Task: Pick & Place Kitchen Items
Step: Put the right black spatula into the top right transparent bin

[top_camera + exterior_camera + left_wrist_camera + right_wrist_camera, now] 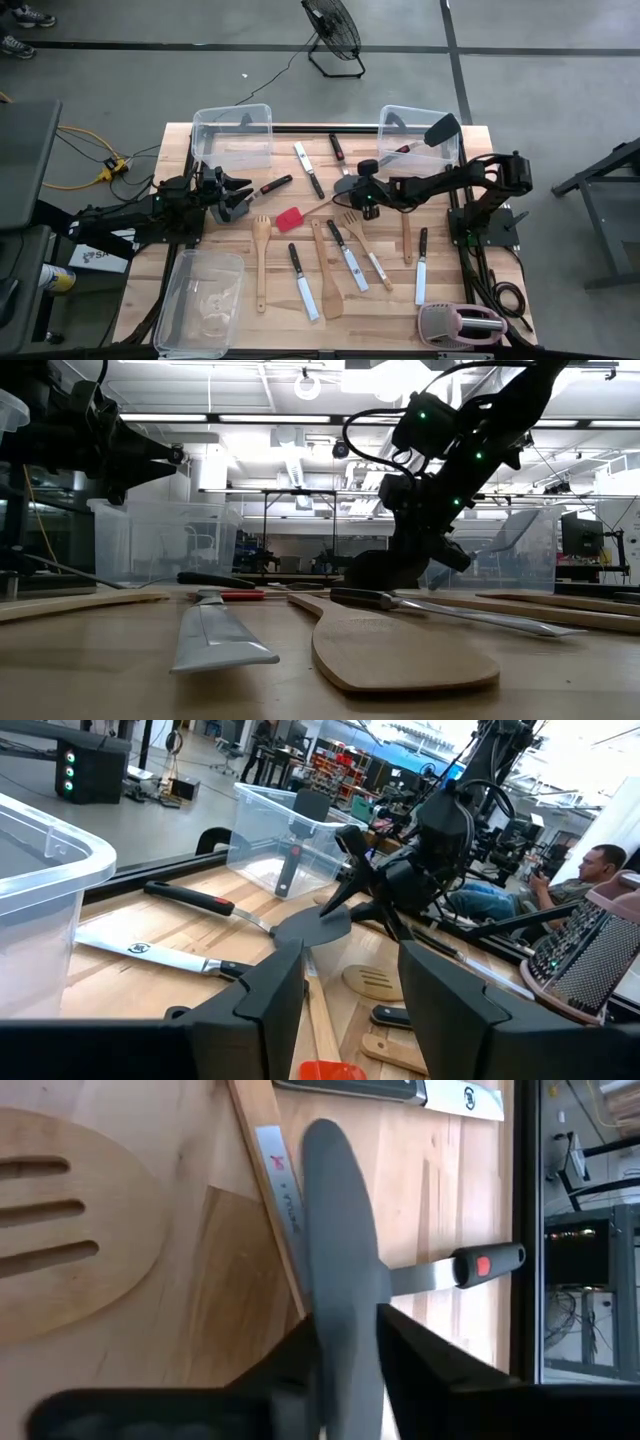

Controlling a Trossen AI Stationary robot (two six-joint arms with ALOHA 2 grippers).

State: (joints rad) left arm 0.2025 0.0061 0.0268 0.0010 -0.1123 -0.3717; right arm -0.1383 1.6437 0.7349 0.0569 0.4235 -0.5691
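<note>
Clamped in the right end effector [345, 1335]: grey spatula [340, 1230], mid-desk [180, 140] among scattered knives [304, 283]. Spread open, left end effector [238, 197] near the left desk edge, beside a clear bin [232, 125].

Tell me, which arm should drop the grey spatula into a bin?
Right. The right gripper is shut on the grey spatula; the left gripper is open and empty.

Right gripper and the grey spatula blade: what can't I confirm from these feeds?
- Right gripper holds the flat grey spatula blade; the blade is cut off by the right wrist view's bottom edge.
- High view: the grip is too small to judge.
- Low view: right arm blocks the blade.
- Left gripper, open, holds nothing.
</note>
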